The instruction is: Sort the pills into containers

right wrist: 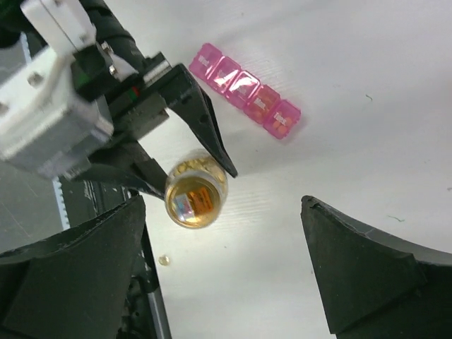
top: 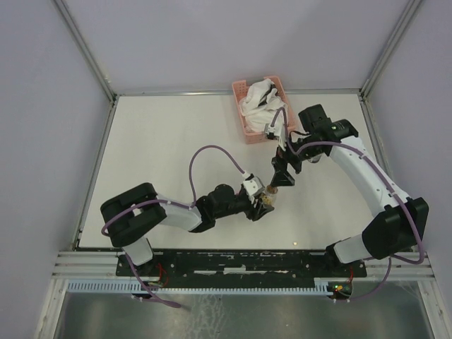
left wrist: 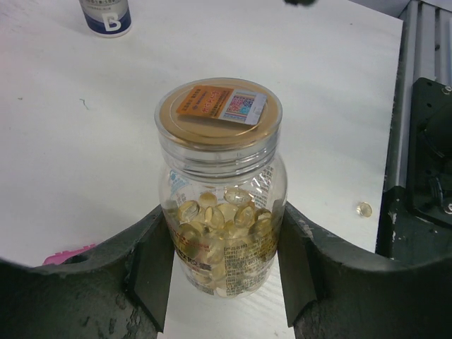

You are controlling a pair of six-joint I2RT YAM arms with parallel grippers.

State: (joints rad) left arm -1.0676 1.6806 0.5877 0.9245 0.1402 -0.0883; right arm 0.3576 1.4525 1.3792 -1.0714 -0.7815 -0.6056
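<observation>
A small clear jar with a gold lid holds the yellow-orange pills. My left gripper is shut on the jar's body, one finger on each side. In the top view the jar is at the table's middle front, in the left gripper. The magenta strip box of small square compartments lies to the left of the jar. My right gripper is open and empty, hovering above the jar; in the top view it is just behind the jar.
One loose pill lies on the table near the front edge, beside the jar. A white and blue bottle stands further back. A pink lattice basket with white cloth is at the back.
</observation>
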